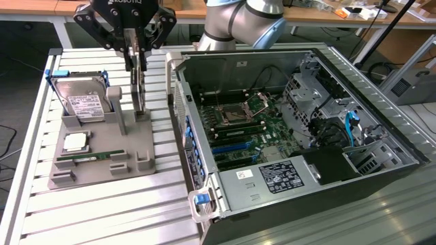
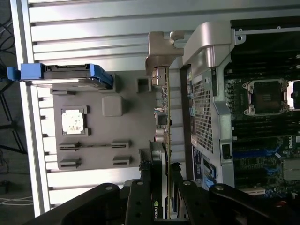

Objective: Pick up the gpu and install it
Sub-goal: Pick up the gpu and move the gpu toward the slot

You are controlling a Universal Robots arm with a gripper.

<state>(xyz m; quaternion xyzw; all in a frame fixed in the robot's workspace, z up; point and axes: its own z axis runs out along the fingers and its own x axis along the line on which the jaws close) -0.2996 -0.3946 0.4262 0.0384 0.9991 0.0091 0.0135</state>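
The gpu is a thin dark card seen edge-on, standing upright over the grey holder tray to the exterior view's left of the open computer case. My gripper is shut on its upper edge from above. The card's lower end is at the tray's slot; I cannot tell whether it still touches. In the wrist view the gpu runs away from my fingers, with its silvery bracket at the far end, beside the case wall.
On the tray stand a hard drive in a blue frame, a CPU and a green memory stick. Inside the case lie the motherboard with blue slots, and a power supply. Benches stand behind.
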